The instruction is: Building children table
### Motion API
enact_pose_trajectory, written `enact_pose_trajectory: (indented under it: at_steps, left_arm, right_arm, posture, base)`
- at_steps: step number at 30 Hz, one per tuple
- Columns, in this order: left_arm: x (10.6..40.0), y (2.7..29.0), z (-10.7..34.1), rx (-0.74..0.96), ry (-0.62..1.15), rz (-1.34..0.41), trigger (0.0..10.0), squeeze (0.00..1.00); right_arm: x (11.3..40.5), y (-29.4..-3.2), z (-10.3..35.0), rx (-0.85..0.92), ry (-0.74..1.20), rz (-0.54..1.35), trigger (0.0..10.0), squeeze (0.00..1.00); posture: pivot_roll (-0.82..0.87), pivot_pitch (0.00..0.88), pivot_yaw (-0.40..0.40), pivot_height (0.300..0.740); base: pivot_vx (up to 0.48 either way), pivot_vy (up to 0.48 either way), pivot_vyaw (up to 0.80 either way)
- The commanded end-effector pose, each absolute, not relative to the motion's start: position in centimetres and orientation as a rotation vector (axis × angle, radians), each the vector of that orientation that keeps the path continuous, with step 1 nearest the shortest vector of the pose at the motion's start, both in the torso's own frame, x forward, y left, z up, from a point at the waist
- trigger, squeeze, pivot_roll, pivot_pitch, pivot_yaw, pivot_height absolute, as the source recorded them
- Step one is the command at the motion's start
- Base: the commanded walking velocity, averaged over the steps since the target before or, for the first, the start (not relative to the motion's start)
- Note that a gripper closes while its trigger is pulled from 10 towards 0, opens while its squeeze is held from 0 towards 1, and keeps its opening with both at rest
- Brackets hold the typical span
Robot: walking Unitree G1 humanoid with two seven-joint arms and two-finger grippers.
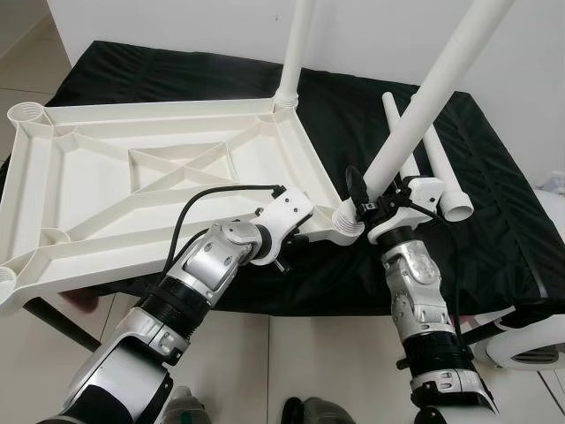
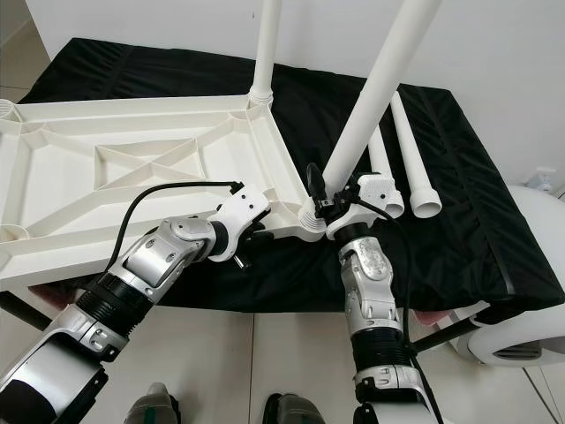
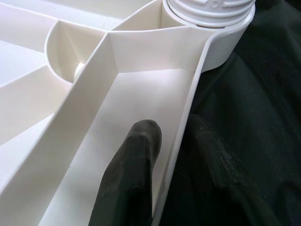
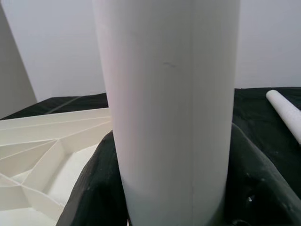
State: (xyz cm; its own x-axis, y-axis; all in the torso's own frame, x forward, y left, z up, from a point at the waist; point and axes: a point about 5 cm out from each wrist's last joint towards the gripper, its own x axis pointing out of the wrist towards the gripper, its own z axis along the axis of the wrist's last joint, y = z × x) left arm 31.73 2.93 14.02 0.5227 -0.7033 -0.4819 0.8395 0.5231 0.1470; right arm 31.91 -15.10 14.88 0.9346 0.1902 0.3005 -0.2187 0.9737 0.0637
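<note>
Left eye view shows the table top (image 1: pixel 132 190) lying upside down on a black cloth (image 1: pixel 494 177), one leg (image 1: pixel 296 53) already standing in its far corner socket. The right gripper (image 1: pixel 375 205) is closed around a second leg (image 1: pixel 433 84), low down, just above the near corner socket (image 1: pixel 346 223), where the leg stands tilted. The left gripper (image 1: pixel 300 231) pinches the rim of the table top beside that socket, one finger (image 3: pixel 131 174) inside the rim. Two spare legs (image 1: pixel 441 168) lie on the cloth beyond the socket. The plastic looks light, stiff and smooth, so a low grip seems best.
</note>
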Motion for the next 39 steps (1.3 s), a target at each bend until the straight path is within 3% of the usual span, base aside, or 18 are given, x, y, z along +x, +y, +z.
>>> enact_pose_trajectory:
  at_steps: [1,18,39]
  left_arm:
    - [31.4,1.5,16.8,0.396,0.263,-1.042,10.0,0.0]
    - [31.3,1.8,17.0,0.4,0.261,-1.038,10.0,0.0]
    - [31.2,1.9,17.2,0.409,0.257,-1.042,10.0,0.0]
  right_arm:
    - [31.4,-15.5,11.5,0.079,-0.133,0.133,10.0,0.0]
    - [31.4,-14.6,11.3,0.078,-0.136,-0.007,10.0,0.0]
    - [32.0,-16.5,11.4,0.049,-0.152,-0.342,10.0,0.0]
  posture:
    - [0.05,0.051,-0.087,0.74]
    - [0.07,0.069,-0.085,0.74]
    - [0.08,0.08,-0.079,0.74]
  base:
    - [0.0,0.0,0.0]
    - [0.0,0.0,0.0]
    - [0.0,0.0,0.0]
